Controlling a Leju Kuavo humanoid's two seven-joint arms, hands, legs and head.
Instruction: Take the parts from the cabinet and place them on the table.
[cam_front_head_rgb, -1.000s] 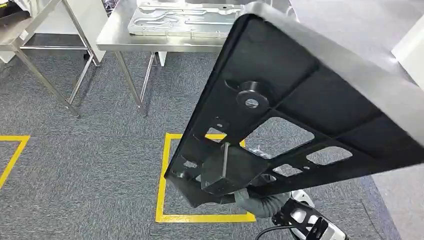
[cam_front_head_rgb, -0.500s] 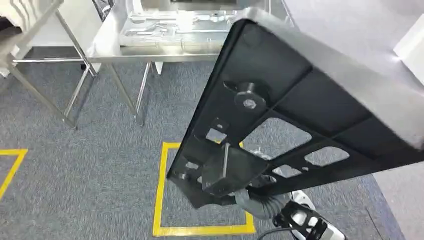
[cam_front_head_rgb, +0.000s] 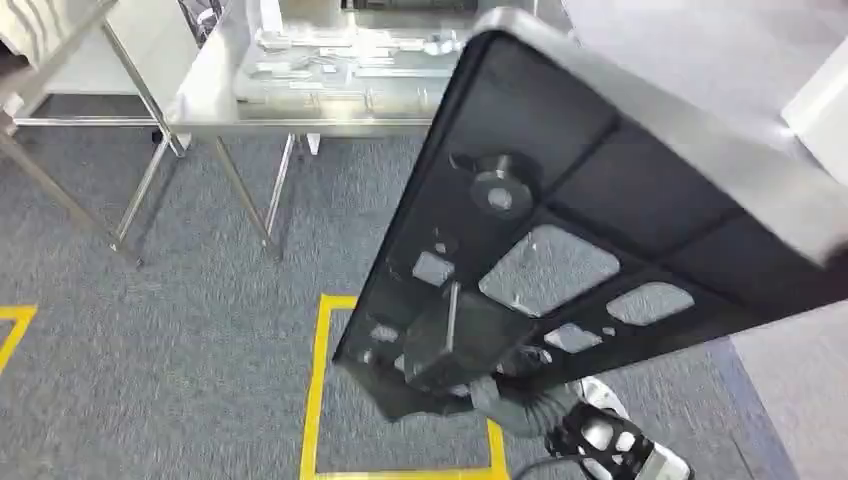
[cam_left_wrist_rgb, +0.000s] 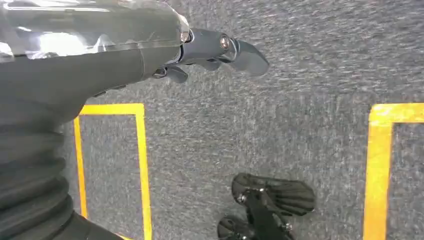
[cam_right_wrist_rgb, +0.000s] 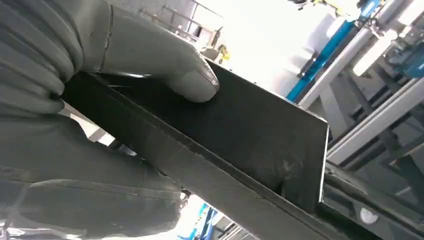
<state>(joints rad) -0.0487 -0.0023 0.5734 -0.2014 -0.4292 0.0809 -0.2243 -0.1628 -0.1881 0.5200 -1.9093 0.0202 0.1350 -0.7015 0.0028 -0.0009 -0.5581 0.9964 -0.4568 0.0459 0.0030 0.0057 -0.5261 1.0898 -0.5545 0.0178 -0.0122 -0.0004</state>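
Note:
My right hand (cam_right_wrist_rgb: 75, 125) grips a large black panel (cam_front_head_rgb: 600, 220) by its edge. The thumb (cam_right_wrist_rgb: 185, 75) presses on the flat face (cam_right_wrist_rgb: 250, 145) of the panel. In the head view the panel is tilted and held high, its ribbed underside with cutouts and a round boss turned toward me. Below its lower end I see the right hand's grey wrist cover (cam_front_head_rgb: 515, 408). My left hand (cam_left_wrist_rgb: 215, 50) hangs over the carpet with loose fingers and nothing in it. The steel table (cam_front_head_rgb: 200, 110) stands ahead, with silver metal plates (cam_front_head_rgb: 340, 60) on it.
A second steel-framed table (cam_front_head_rgb: 60, 70) stands at the far left. Yellow tape squares (cam_front_head_rgb: 315, 400) mark the grey carpet. A white object (cam_front_head_rgb: 820, 100) sits at the right edge. The table's legs (cam_front_head_rgb: 250, 200) reach the floor ahead of me.
The whole view has shifted: the table and the floor tape slide down the picture as I come closer. The panel stays in my right hand at much the same tilt.

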